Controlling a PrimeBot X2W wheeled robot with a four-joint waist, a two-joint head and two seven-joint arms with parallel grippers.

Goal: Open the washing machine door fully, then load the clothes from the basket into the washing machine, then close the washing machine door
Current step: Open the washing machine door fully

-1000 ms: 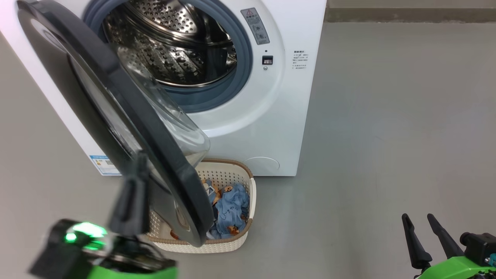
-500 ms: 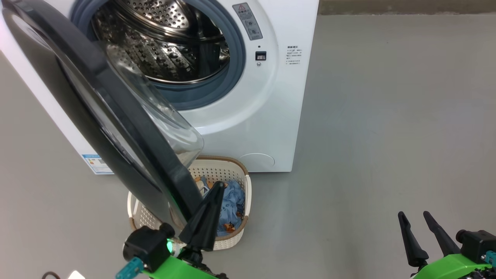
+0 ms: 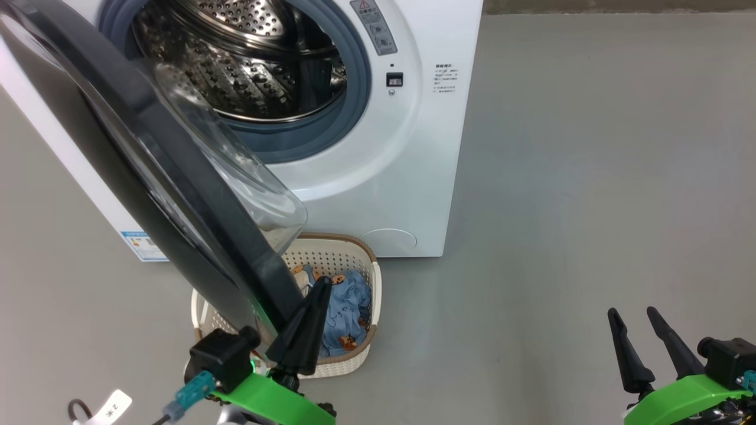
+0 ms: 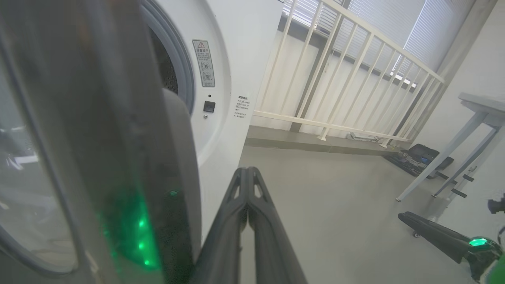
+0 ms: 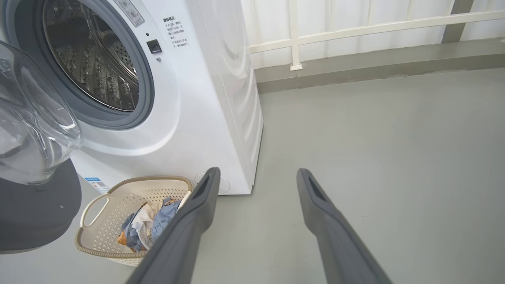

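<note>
Grey floor [image 3: 561, 177], washing machine [image 3: 413, 177], red-triangle warning label [image 3: 373, 26], print too small

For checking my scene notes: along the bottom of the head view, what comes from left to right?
Small white paper tag → shut, dark-fingered left gripper → open, dark-fingered right gripper.
</note>
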